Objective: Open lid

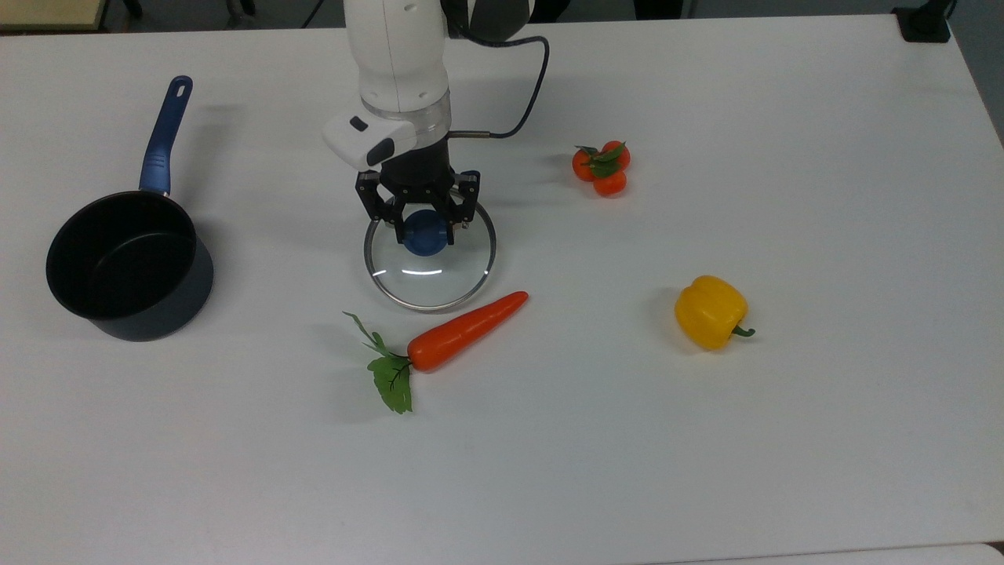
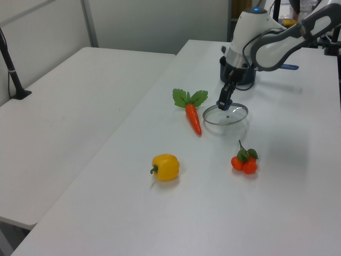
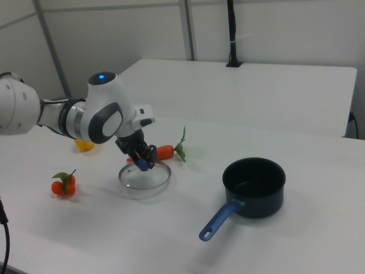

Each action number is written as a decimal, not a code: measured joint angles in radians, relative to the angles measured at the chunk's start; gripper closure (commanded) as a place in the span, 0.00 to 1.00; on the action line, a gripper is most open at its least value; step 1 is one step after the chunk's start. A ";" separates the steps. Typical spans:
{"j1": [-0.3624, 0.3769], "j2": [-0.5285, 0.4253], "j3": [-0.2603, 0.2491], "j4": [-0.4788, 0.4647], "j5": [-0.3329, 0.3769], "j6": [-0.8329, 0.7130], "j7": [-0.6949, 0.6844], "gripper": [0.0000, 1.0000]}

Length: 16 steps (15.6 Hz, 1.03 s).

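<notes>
My fingers are clenched on the blue knob of the lid, one on each side of it in the top view; the gripper comes down on it from above, and I also see it at the knob in the right view. The lid's glass disc hangs under the knob, close above the white table; I cannot tell whether its rim touches the surface. In the left view the lid looks roughly level, and in the right view too.

Just beside the lid, toward the top view's bottom, lies the carrot, its tip near the metal rim and its green leaves pointing to the top view's lower left. The saucepan stands uncovered and well apart at the top view's left, its long blue handle pointing toward the far edge. At the top view's right of the lid sit the cluster of small tomatoes and, farther out, the yellow bell pepper, both well apart from it.
</notes>
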 measured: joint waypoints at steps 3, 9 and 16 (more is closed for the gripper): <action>0.005 0.017 0.000 0.001 -0.023 0.004 0.000 0.56; 0.006 0.020 0.000 0.001 -0.031 0.004 0.000 0.02; 0.007 0.029 0.000 0.009 -0.031 -0.030 0.000 0.00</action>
